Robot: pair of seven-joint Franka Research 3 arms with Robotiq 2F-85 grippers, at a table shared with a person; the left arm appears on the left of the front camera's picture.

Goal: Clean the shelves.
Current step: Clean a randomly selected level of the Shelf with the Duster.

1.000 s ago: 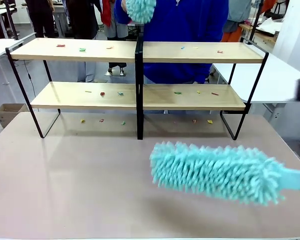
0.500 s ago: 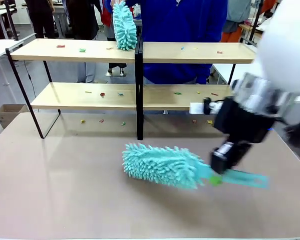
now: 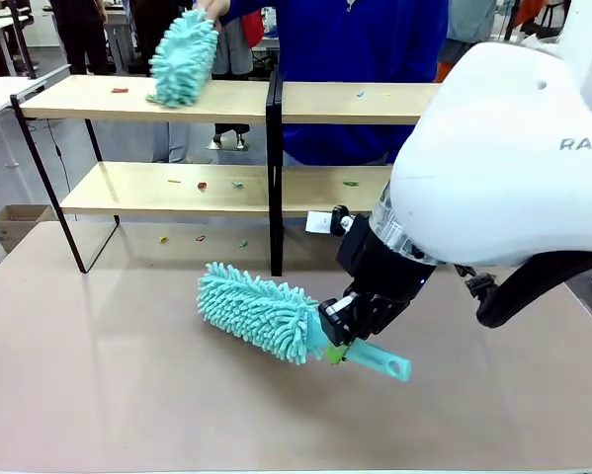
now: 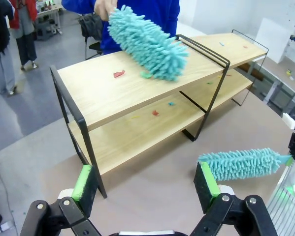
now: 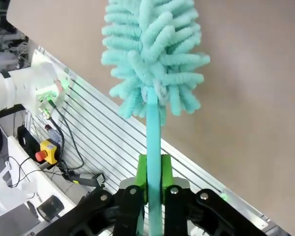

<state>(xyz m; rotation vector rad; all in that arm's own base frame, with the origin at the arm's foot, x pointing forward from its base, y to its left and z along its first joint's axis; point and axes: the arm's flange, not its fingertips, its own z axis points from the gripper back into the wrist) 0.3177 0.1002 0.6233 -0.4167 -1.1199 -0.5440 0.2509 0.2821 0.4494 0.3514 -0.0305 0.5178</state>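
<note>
The shelves (image 3: 127, 194) stand across the far half of the table, with small coloured scraps (image 3: 203, 185) on both boards. A person's hand (image 3: 214, 8) presses a teal duster (image 3: 182, 59) onto the top board, left of the central post. My right gripper (image 3: 340, 346) is shut on the handle of a second teal duster (image 3: 261, 311), its fluffy head low over the table in front of the post. The right wrist view shows the handle clamped between the green pads (image 5: 142, 172). My left gripper (image 4: 144, 181) hangs open and empty, facing the shelves (image 4: 113, 93) from the left end.
More scraps (image 3: 199, 238) lie on the brown table (image 3: 127, 395) under the rack. White tables (image 3: 548, 158) flank the shelves at both sides. A cardboard box (image 3: 14, 222) sits on the floor at left. People stand farther back.
My right arm has swung in from the right, carrying its duster leftward toward the table's middle. The person's duster came down onto the top board and slid left.
</note>
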